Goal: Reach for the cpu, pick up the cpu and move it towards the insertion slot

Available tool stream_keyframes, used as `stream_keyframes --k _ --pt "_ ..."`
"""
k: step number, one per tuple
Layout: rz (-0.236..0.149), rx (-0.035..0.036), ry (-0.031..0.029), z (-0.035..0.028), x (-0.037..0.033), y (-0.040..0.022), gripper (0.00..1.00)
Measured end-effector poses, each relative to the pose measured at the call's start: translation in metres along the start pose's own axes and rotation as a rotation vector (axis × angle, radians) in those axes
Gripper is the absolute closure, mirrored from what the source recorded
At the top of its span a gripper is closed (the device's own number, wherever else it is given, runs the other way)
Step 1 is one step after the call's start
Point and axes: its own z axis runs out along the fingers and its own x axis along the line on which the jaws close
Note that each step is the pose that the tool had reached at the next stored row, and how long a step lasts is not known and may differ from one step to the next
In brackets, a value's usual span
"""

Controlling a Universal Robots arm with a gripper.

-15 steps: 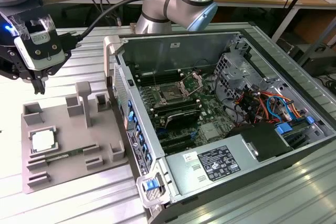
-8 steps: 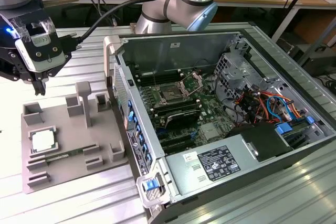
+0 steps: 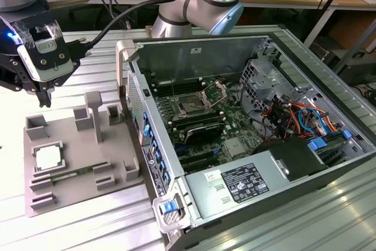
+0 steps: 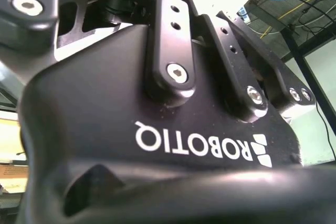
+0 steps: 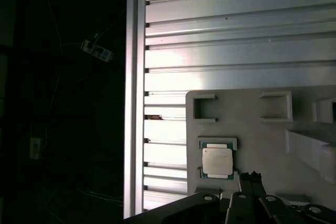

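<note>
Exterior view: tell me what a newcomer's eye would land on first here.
The open computer case dominates the centre and the exterior view's right, its green board laid bare with the insertion slot near the middle. At the exterior view's left, the pale cpu lies in a recess of a grey holder tray. The pincer hangs above that tray, apart from the cpu.
</note>
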Motion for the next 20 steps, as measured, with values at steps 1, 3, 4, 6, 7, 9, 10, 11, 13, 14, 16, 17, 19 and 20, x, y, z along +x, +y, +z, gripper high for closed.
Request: stream_keyframes --k 1,3,4,6,7,9,10,11,13,14,16,17,19,20 --pt "0.0 0.0 0.0 0.0002 0.0 0.0 0.89" --pt "0.0 0.0 0.0 0.0004 0.0 0.0 0.89" --pt "0.0 0.0 0.0 0.0007 0.0 0.0 0.89" --pt "0.0 0.0 0.0 0.001 0.0 0.0 0.89" --pt "0.0 0.0 0.0 0.0012 0.0 -0.0001 0.89" --pt "0.0 0.0 0.0 0.0018 0.0 -0.0001 0.89" --pt "0.0 0.0 0.0 0.002 0.0 -0.0001 0.89" --pt "0.0 0.0 0.0 0.0022 0.0 -0.0001 0.89" --pt "0.0 0.0 0.0 0.0025 0.0 -0.0001 0.89" --pt "0.0 0.0 0.0 0.0027 0.0 -0.0001 0.89" --pt "0.0 0.0 0.0 0.003 0.0 -0.0001 0.89" --pt "0.0 0.0 0.0 0.0032 0.0 -0.0001 0.89" --pt "0.0 0.0 0.0 0.0039 0.0 -0.0002 0.89" --pt "0.0 0.0 0.0 0.0041 0.0 -0.0002 0.89"
